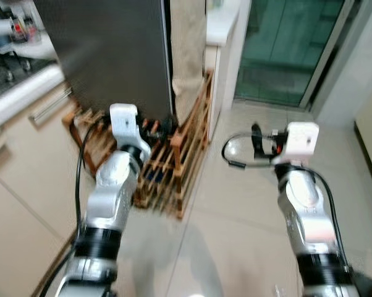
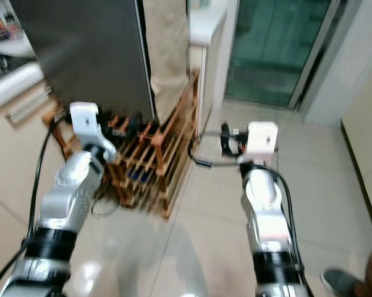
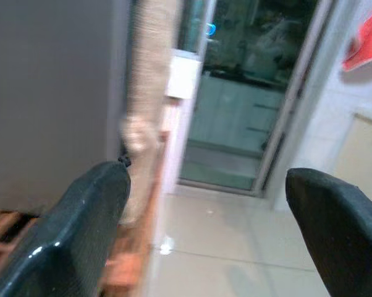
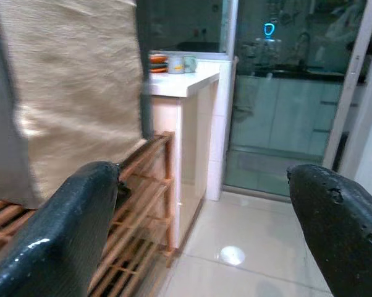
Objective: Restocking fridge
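- both claws, left gripper (image 3: 204, 235) and right gripper (image 4: 204, 235), are spread and empty.
- fridge (image 1: 112, 55) stands just ahead, door closed, on top of a wooden rack (image 1: 167, 167).
- likely step: approaching; next move calls for opening the door.

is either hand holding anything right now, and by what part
Nothing is held. The left hand and the right hand are both open, with floor and the wooden rack beyond their fingers.

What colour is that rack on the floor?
The rack is reddish-brown wood, made of slats. The right eye view shows it best.
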Robot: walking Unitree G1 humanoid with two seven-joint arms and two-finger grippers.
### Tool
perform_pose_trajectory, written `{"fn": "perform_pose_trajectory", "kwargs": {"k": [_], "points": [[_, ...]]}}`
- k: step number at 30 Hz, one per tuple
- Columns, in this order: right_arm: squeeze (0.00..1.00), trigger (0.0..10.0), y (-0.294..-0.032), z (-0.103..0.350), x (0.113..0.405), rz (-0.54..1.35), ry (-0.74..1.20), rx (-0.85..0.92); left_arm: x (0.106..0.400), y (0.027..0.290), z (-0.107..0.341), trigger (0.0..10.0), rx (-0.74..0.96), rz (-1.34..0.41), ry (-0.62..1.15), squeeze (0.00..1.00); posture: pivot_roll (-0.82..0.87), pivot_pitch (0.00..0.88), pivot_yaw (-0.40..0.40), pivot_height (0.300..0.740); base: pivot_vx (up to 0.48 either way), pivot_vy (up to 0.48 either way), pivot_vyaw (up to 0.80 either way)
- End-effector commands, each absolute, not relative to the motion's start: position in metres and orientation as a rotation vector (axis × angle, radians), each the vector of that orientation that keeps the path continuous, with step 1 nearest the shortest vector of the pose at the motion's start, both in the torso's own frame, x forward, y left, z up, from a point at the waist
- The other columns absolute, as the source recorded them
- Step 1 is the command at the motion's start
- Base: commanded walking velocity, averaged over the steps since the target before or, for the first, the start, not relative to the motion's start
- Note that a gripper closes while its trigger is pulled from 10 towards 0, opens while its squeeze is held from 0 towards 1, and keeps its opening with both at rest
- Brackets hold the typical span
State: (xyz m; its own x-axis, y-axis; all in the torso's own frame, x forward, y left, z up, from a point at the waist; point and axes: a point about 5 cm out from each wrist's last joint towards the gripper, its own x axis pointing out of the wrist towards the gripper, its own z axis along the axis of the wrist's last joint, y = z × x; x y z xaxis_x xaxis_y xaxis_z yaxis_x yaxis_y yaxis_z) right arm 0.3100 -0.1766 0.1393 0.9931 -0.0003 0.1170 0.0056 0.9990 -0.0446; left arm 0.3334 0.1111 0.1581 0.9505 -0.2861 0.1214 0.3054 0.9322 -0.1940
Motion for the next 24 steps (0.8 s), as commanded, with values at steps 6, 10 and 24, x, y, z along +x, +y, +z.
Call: {"fn": "perform_pose_trajectory", "kwargs": {"k": [6,10,24], "points": [[0.00,10.0,-0.183,0.144,0.310,-0.008,-0.127,-0.053,0.337,0.107,0.170,10.0,-0.227,-0.282,-0.110,0.00,-0.14,0.000,0.030,0.740,0.430,0.000,0.00],[0.00,10.0,-0.181,0.145,0.311,-0.007,-0.133,-0.046,0.344,0.114,0.172,10.0,-0.258,-0.213,-0.090,0.00,-0.13,0.000,0.038,0.740,0.463,0.000,0.00],[0.00,10.0,-0.174,0.143,0.309,0.013,-0.130,-0.043,0.347,0.111,0.185,10.0,-0.201,-0.215,-0.140,0.00,-0.14,0.000,0.052,0.740,0.369,0.000,0.00]]}}
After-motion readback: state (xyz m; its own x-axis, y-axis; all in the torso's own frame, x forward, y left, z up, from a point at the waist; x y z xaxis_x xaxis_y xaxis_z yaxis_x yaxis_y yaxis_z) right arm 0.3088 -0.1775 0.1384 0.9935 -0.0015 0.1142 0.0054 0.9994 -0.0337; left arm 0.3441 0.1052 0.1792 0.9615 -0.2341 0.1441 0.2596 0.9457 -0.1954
